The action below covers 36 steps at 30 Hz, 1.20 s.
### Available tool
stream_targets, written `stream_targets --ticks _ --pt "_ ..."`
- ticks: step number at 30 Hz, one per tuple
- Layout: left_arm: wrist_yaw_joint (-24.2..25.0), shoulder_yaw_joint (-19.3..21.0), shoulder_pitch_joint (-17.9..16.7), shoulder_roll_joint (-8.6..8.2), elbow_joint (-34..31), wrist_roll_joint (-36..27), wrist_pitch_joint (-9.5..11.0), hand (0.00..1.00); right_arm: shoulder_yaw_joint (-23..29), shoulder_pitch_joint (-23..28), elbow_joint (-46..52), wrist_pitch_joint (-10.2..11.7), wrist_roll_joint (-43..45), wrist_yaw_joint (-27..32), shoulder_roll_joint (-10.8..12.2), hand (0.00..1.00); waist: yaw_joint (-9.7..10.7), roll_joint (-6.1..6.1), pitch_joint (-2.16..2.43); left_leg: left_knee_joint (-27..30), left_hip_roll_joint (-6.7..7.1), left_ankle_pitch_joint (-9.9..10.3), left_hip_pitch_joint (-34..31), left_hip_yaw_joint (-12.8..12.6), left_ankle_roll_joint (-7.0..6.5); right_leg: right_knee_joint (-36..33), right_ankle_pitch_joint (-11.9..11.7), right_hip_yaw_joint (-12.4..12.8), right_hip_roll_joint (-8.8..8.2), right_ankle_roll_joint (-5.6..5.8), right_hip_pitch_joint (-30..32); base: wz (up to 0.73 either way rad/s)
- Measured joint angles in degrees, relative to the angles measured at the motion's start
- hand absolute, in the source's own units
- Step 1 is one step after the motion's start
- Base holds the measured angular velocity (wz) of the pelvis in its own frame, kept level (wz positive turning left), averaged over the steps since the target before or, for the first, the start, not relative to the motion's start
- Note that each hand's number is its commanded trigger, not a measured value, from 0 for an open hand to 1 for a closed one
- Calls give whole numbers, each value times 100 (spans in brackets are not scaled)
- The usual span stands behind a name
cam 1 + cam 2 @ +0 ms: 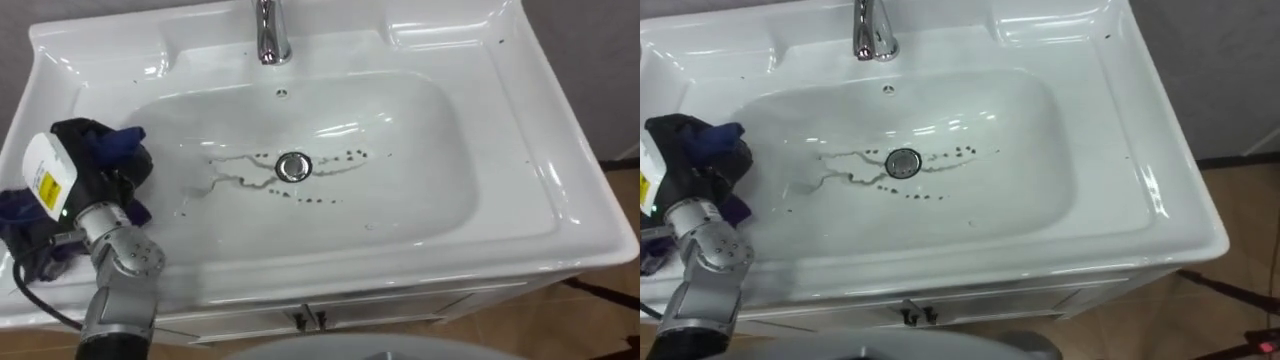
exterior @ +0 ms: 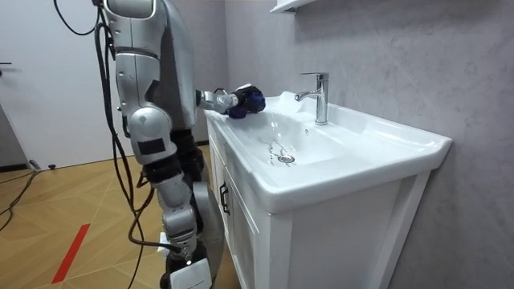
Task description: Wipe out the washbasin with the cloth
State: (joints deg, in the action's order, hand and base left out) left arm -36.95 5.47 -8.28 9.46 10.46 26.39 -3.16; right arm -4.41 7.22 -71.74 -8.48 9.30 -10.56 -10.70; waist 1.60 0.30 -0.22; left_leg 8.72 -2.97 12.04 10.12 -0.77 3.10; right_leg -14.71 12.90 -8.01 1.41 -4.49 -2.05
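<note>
Left hand at basin rim, 9 o'clock
I see its fingers curled round a blue cloth; dark specks by drain

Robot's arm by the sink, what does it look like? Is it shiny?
Yes! The left arm is silvery-grey metal with a round, ball-like joint at the wrist. The left hand is black, with a white tag bearing a yellow mark on its back. A thin dark cable loops beside the arm.

Silver arm, black left hand, dark cables
</note>
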Motion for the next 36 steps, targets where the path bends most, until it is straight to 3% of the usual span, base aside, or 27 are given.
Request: stream_targets --ticks 5,17,22,26,36 --pt "-2 -177 4 0 -495 -104 7 100 -23 66 2 23 6 43 -3 0 106 25 -1 -10 -8 1 5 -96 -1 28 -76 109 23 20 -8 -16" --pt "0 -368 4 2 -582 -95 106 100 -111 169 -213 40 -152 44 14 0 282 188 -5 -24 -36 10 168 -240 -13 111 -93 225 75 0 -135 -5" --pt "0 -368 4 2 -583 -94 138 100 -111 147 -256 44 -215 38 13 0 285 177 -10 -23 -36 10 169 -256 -13 107 -95 247 78 -2 -116 -1" --pt "0 -368 4 3 -586 -94 208 100 -113 60 -373 53 -224 -32 17 0 283 118 -41 -22 -35 10 159 -260 -13 114 -96 245 79 0 -88 0" --pt "0 -427 4 9 -585 -81 241 100 -121 48 -401 143 -215 -61 17 0 286 110 -34 -7 -38 10 161 -343 -13 112 -98 314 90 0 -100 -4"
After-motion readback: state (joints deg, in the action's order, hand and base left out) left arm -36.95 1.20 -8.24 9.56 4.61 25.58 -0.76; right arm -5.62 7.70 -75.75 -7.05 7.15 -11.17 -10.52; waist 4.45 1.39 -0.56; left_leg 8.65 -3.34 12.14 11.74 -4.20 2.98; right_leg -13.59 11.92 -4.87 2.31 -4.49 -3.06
